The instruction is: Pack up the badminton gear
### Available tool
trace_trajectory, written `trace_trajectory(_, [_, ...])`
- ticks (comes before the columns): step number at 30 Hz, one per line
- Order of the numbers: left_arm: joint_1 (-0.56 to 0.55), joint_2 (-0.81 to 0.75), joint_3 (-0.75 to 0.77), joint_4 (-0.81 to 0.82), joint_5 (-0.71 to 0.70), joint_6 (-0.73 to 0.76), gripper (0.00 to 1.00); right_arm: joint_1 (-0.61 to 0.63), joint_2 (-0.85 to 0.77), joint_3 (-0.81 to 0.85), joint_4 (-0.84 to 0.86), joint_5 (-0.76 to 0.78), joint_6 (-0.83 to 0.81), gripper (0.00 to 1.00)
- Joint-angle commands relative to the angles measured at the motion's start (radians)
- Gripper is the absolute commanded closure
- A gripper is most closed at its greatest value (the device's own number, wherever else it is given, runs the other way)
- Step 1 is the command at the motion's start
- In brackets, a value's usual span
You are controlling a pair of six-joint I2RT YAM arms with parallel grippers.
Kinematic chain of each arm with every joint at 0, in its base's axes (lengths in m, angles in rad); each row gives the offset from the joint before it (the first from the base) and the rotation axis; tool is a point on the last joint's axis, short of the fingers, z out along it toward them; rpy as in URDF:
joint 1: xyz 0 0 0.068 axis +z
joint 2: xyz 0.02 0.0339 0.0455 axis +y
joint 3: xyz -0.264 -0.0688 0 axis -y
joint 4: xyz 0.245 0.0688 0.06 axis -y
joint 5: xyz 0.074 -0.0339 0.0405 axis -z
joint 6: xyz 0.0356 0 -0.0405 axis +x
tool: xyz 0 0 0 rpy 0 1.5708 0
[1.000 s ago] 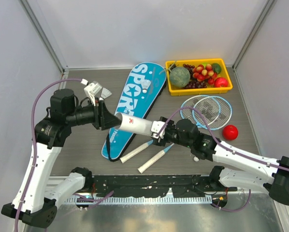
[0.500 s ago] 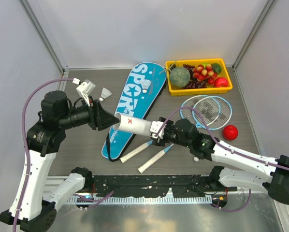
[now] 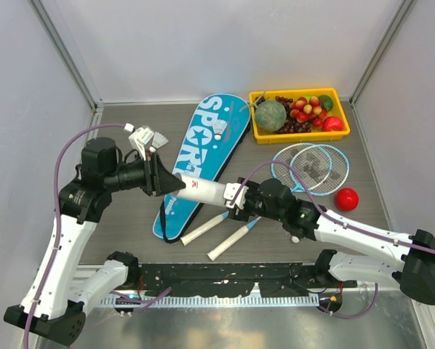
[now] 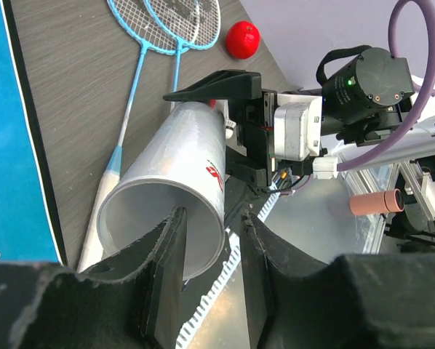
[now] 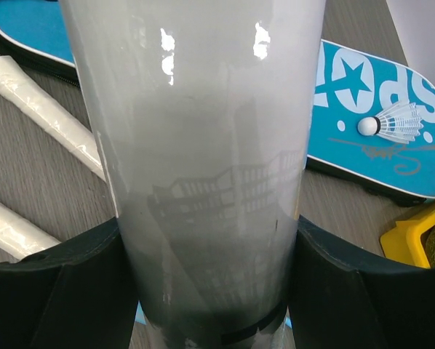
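Left gripper (image 4: 214, 218) back at tube (image 4: 181, 167) rim; right gripper (image 5: 206, 280) clasps it.

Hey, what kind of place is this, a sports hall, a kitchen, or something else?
Probably a robot lab test cell: a left arm and right arm bolted at the edge of a table, plain white panels walling it in, and staged props, a white tube, rackets and a yellow tray of fruit.
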State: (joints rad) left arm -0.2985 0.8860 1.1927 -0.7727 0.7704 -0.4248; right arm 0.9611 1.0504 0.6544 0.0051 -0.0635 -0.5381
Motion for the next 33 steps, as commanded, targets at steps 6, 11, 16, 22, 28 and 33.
trace_trajectory(6, [-0.002, 0.004, -0.038, 0.098, 0.078, -0.055, 0.88, 0.004, 0.016, 0.059, 0.111, 0.008, 0.010, 0.68])
trace_trajectory(11, [-0.002, 0.021, -0.038, 0.069, 0.043, -0.072, 1.00, 0.004, 0.020, 0.053, 0.118, 0.027, -0.011, 0.70])
trace_trajectory(16, [0.005, 0.047, 0.028, -0.039, -0.052, -0.036, 1.00, 0.004, 0.008, 0.034, 0.116, 0.057, -0.037, 0.72])
trace_trajectory(22, [0.094, 0.047, 0.076, -0.039, 0.000, -0.048, 1.00, 0.002, -0.029, -0.004, 0.113, 0.060, -0.091, 0.71])
trace_trajectory(28, [0.134, 0.056, 0.122, -0.074, 0.024, -0.043, 1.00, -0.002, -0.049, -0.019, 0.113, 0.060, -0.112, 0.72])
trace_trajectory(33, [0.159, 0.056, 0.177, -0.140, 0.004, -0.008, 1.00, -0.009, -0.056, -0.027, 0.111, 0.060, -0.131, 0.72])
